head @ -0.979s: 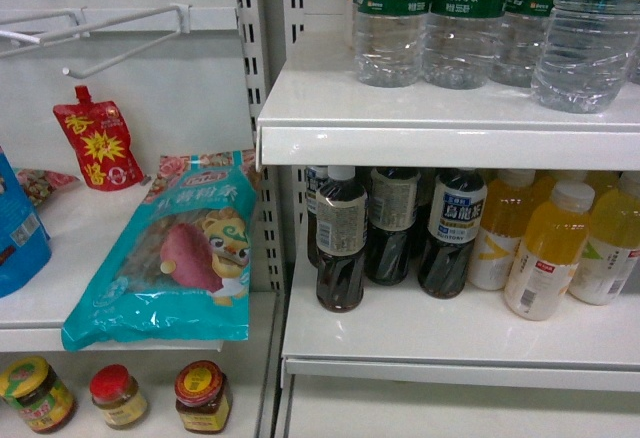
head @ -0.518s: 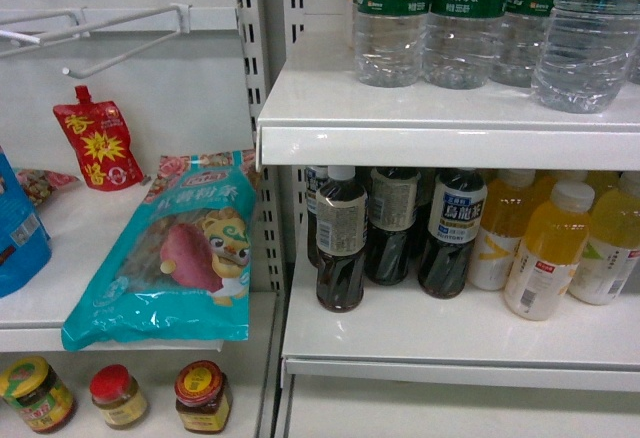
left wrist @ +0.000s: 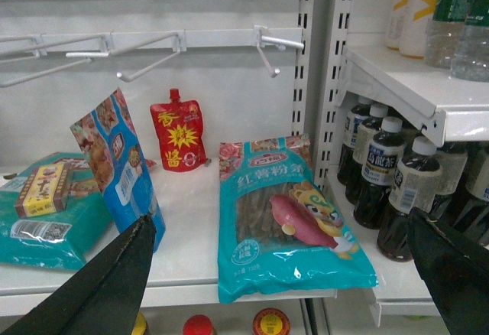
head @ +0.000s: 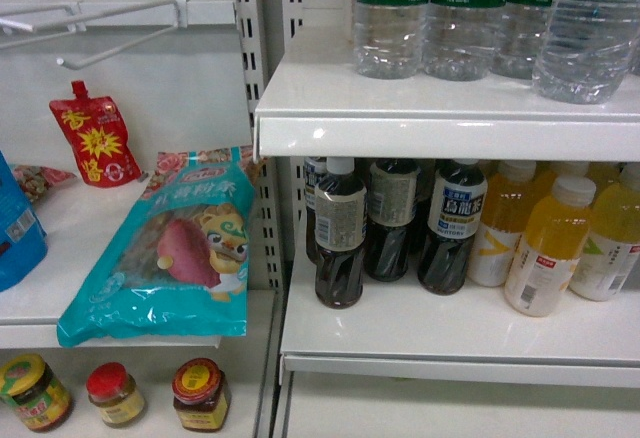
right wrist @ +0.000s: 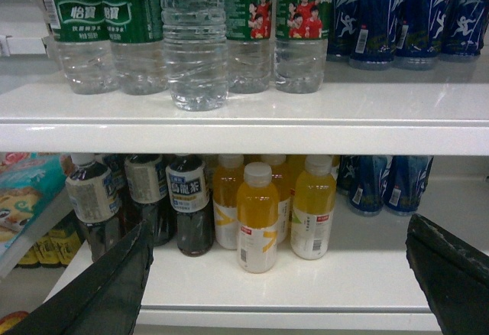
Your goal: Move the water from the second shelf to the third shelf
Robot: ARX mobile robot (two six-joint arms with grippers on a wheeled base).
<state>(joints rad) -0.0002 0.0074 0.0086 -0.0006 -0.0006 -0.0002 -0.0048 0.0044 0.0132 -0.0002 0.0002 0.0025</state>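
Several clear water bottles (head: 465,18) with dark green labels stand on the upper white shelf (head: 400,118) at the top right of the head view. In the right wrist view the same row of water bottles (right wrist: 84,37) stands on that shelf (right wrist: 321,113), and one bottle (right wrist: 195,44) sits nearer the front edge. My right gripper (right wrist: 279,274) is open and empty, low in front of the shelf below. My left gripper (left wrist: 279,274) is open and empty too, facing the left bay. Neither gripper shows in the head view.
On the lower shelf (head: 450,343) stand dark tea bottles (head: 340,233) and yellow juice bottles (head: 545,248). Blue bottles (right wrist: 397,14) fill the right. A teal snack packet (head: 170,248), a red pouch (head: 92,143) and wire hooks (head: 120,28) occupy the left bay, with jars (head: 198,393) below.
Everything in the head view has slid slightly up and left, so the camera has shifted. Nothing on the shelves has moved.
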